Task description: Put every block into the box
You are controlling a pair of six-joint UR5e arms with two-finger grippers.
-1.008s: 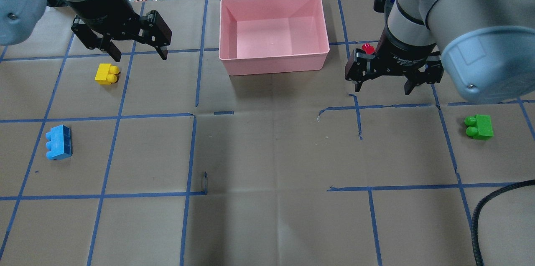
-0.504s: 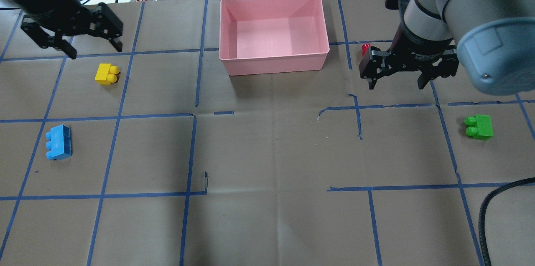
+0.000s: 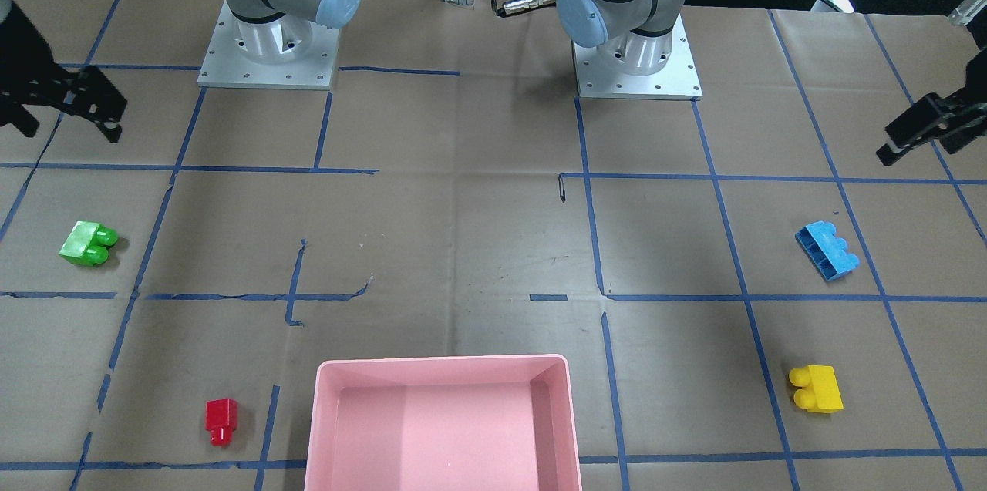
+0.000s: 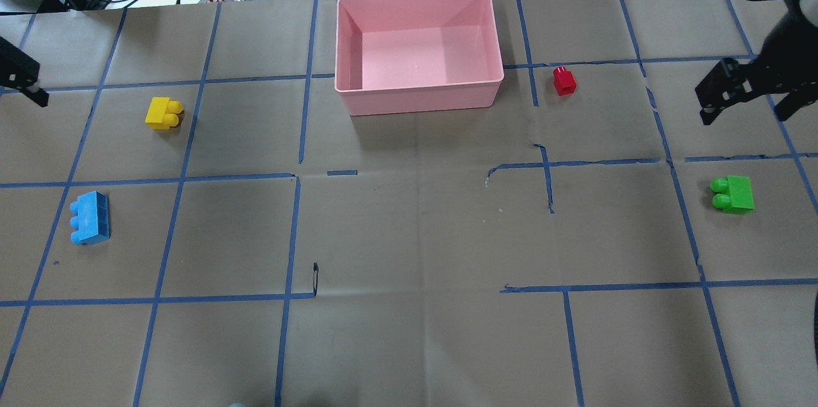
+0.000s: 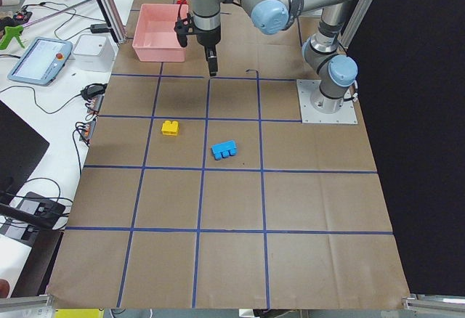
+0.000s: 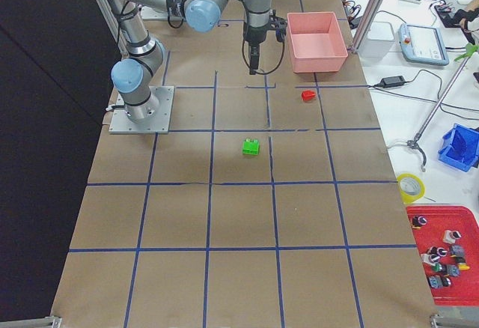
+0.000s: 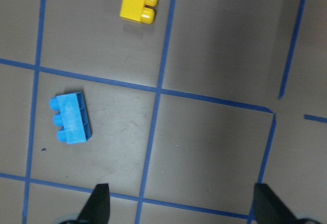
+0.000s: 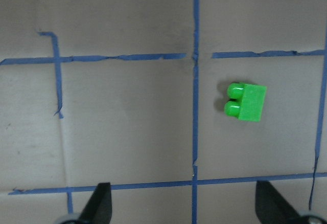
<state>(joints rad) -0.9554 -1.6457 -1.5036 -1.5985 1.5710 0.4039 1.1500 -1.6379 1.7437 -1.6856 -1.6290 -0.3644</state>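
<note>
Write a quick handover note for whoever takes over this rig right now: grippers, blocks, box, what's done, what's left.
Left gripper: open, empty, above the table on the side with the yellow block and the blue block.
Right gripper: open, empty, high over the green block's side.
Red block: on the table to the robot's right of the box, not touching it.
Done: nothing, the box is empty.
Left: all four blocks.

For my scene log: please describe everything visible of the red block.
The red block is a small plastic brick with one stud. It lies on its side on the brown paper, stud pointing away from the robot, near the pink box but apart from it, on the robot's right. Nothing else touches it.
</note>
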